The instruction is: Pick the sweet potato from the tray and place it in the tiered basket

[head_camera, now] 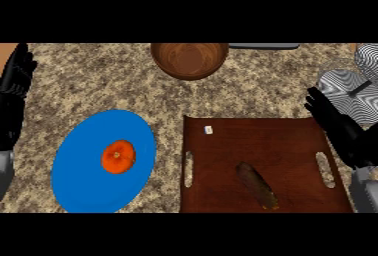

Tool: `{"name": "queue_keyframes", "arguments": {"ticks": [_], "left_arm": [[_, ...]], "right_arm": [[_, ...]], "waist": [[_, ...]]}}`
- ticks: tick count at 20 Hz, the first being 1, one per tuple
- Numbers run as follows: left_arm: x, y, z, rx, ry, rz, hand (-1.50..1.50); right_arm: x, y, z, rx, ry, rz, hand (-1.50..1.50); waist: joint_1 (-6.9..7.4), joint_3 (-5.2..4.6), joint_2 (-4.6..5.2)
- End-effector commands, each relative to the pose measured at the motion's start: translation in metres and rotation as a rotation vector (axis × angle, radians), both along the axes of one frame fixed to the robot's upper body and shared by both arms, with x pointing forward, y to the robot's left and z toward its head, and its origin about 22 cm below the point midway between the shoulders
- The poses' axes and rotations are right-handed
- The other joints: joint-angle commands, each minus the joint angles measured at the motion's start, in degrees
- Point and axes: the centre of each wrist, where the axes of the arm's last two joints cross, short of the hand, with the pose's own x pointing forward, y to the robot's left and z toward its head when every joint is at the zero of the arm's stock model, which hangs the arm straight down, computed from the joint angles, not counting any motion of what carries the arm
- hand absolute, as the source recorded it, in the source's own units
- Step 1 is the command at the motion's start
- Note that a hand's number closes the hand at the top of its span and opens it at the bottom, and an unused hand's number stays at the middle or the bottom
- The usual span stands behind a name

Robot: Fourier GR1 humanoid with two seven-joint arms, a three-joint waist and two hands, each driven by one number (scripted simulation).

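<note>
- The sweet potato (pixel 257 184) lies on the tray (pixel 221 145), near the middle of its near half, slanting from the middle down to the near edge. Nothing holds it; the pick is not yet made.
- The right hand (pixel 341 131) sits at the tray's right edge, just beyond the right handle slot (pixel 324 169), fingers straight and released, holding nothing. It is above the potato's level in the view, so a reach must come inward and back; a straight sweep could catch the tray's rim and shift the tray.
- The potato is long and tapered. A grasp near its thin end could let it pivot or roll; closing across the thick middle looks safer.
- The basket (pixel 354 85), a mesh-patterned thing beyond the tray's far right corner, lies close behind the right hand. Its tiers are hard to tell apart here, so a misjudged height could knock the rim.
- The left hand (pixel 16 80) rests open well left of the tray, past the blue plate (pixel 81 175); no risk from it.
- The orange fruit (pixel 118 156) on that plate and the wooden bowl (pixel 190 60) beyond the tray's far edge are possible wrong targets.
</note>
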Motion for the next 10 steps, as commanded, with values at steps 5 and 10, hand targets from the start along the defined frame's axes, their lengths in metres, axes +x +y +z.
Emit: {"name": "queue_keyframes", "arguments": {"ticks": [5,10], "left_arm": [[-0.016,0.002,-0.062,-0.008,0.197,0.087,0.0],[-0.029,0.011,-0.085,-0.059,0.299,0.134,0.0]], "right_arm": [[-0.021,0.086,0.04,-0.08,-0.332,0.194,1.5],[-0.039,0.016,0.027,-0.379,-0.385,-0.372,-1.5]], "waist": [[-2.27,0.02,-0.69],[-6.38,-0.24,-1.21]]}}
